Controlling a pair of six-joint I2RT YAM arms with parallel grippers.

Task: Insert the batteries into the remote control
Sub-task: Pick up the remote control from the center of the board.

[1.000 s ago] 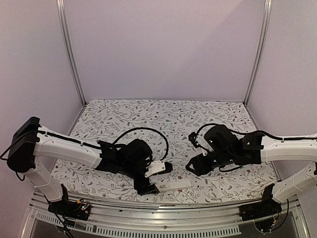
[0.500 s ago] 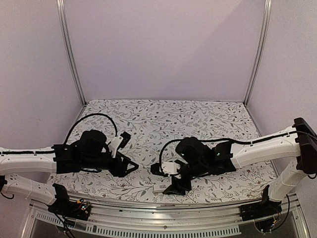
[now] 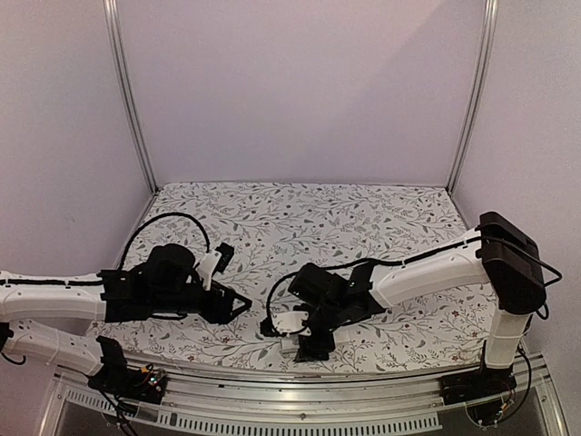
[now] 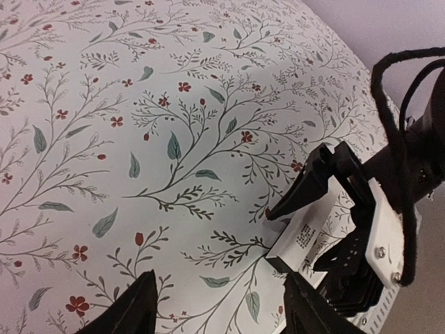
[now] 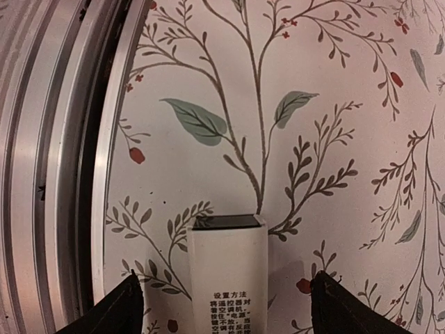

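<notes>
Remote control [image 5: 229,278] lies flat, label up, just beside the front rail [image 5: 62,174]. Right gripper [image 5: 233,306] straddles it, released. Left gripper [image 4: 222,309], farther from the rail, is released and empty. Judged light, rigid, slick: grasp across the long edges.

A robotics lab cell, not a home: bare lilac panels [image 3: 300,91] in aluminium posts [image 3: 127,91] from 10 to 2 o'clock, a metal rail [image 3: 300,389] at 6 holding white robot arms [image 3: 427,268] (flowered cloth [image 3: 300,209] spread beneath them).
</notes>
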